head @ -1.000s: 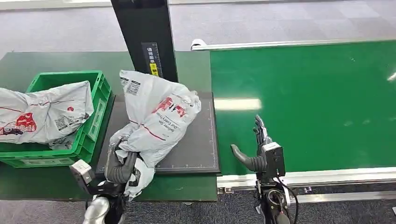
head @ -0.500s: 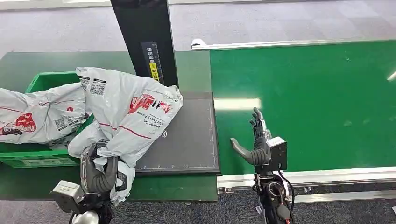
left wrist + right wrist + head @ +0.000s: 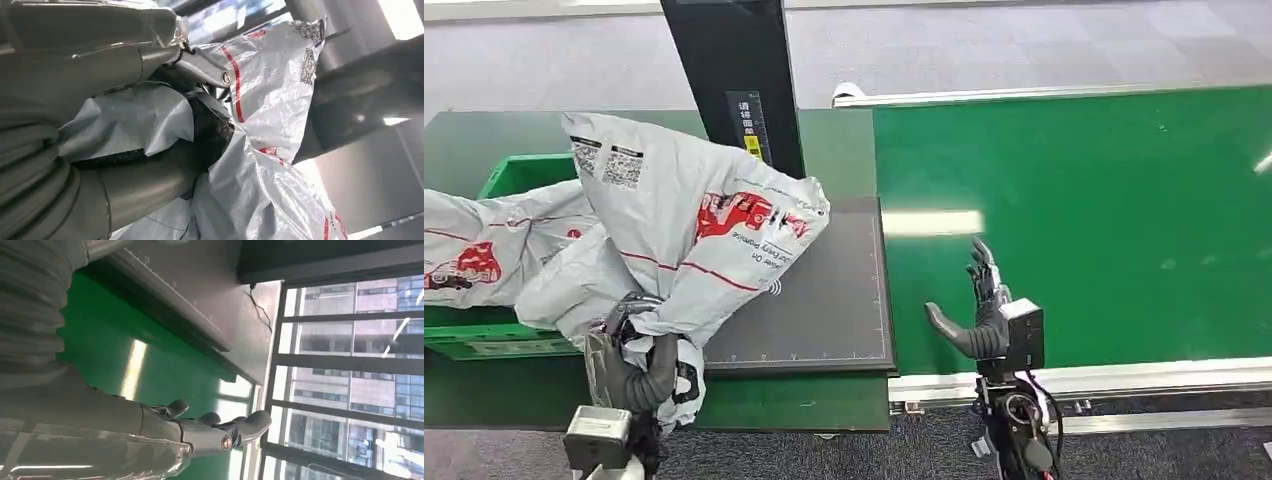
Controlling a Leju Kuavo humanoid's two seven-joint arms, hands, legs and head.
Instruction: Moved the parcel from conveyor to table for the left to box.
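The left hand (image 3: 639,365) grips the grey parcel (image 3: 694,240), lifted over the dark mat (image 3: 824,320) and the green crate (image 3: 514,335) (which holds another parcel (image 3: 484,250)). The right hand (image 3: 984,315) hovers empty, fingers spread, over the green conveyor belt (image 3: 1104,220); grey floor lies beyond.

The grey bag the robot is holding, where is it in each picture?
Head view: the bag is at the left, lifted between the green crate and the black mat, held from below by the left robot hand.
Left wrist view: the bag spreads across the middle and right, past the robot hand.
Right wrist view: not in it.
Shared landmark: the bag's red stripe, in the head and left wrist views.
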